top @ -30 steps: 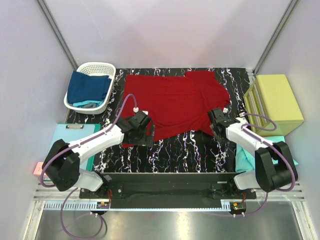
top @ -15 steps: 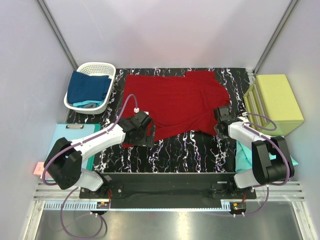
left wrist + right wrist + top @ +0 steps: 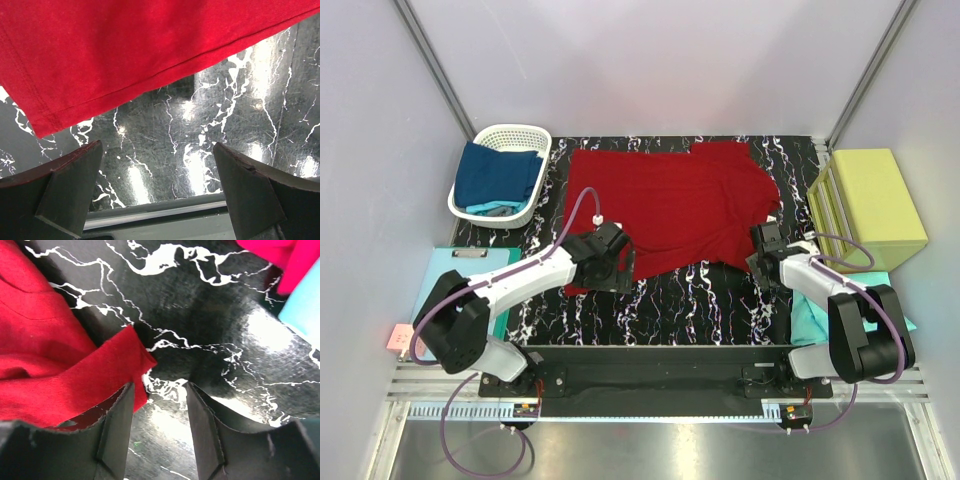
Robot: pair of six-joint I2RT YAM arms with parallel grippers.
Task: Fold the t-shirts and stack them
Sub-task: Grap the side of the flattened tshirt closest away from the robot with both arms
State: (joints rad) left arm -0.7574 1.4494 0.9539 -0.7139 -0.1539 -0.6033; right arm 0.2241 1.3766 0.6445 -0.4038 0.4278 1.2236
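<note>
A dark red t-shirt [image 3: 670, 205] lies spread on the black marbled table [image 3: 700, 300]. My left gripper [image 3: 613, 266] hovers at its near-left hem. In the left wrist view the red t-shirt's hem [image 3: 140, 60] runs just beyond my wide-open left gripper [image 3: 157, 172], which has only table between its fingers. My right gripper [image 3: 761, 252] is at the near-right corner. In the right wrist view the red t-shirt's corner [image 3: 100, 375] rests against the left finger [image 3: 117, 435] of my open right gripper [image 3: 160, 407]. More t-shirts, navy blue [image 3: 498, 175], fill a basket.
The white basket [image 3: 533, 134] stands at the back left. A yellow-green box [image 3: 875, 200] sits at the right, with teal cloth [image 3: 808, 318] in front of it. A pale-blue clipboard [image 3: 450, 268] lies at the left. Magenta cloth [image 3: 287, 255] shows at the right wrist view's top.
My left gripper has edged right along the shirt's near hem. My right gripper has shifted a little at the shirt's right corner. The shirt lies as before.
</note>
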